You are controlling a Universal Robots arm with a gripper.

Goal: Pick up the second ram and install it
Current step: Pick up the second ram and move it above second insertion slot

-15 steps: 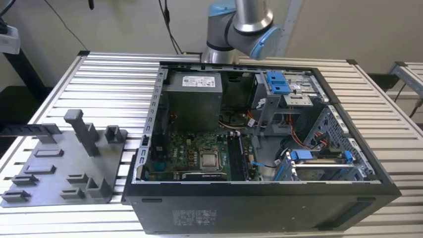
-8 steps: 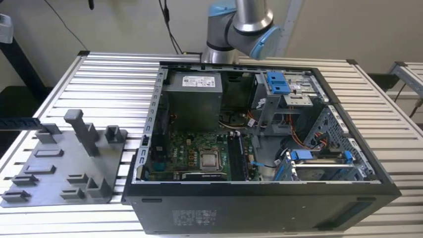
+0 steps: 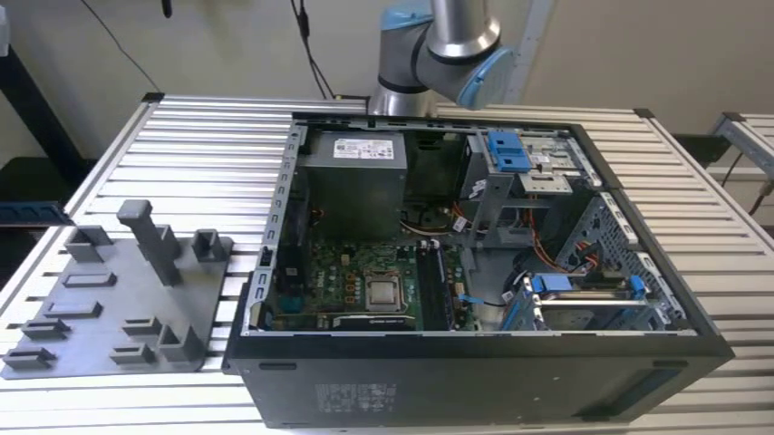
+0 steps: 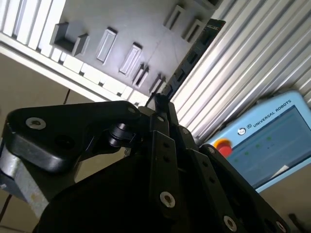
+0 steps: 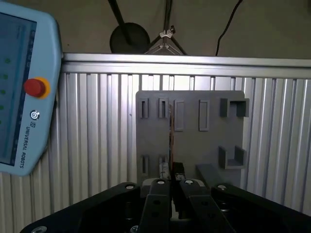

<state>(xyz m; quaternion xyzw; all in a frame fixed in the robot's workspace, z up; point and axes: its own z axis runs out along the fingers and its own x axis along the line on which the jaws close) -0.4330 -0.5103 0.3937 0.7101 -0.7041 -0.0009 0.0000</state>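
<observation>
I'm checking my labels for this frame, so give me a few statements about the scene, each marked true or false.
1. The gripper grips the thin dark memory stick. True.
2. The black computer case is closed. False: it is open, with its green motherboard showing.
3. The grey plastic fixture lies on the slatted metal table, at the exterior view's left of the case. True.
4. The pale blue pendant has a green round button. False: the button is red.
</observation>
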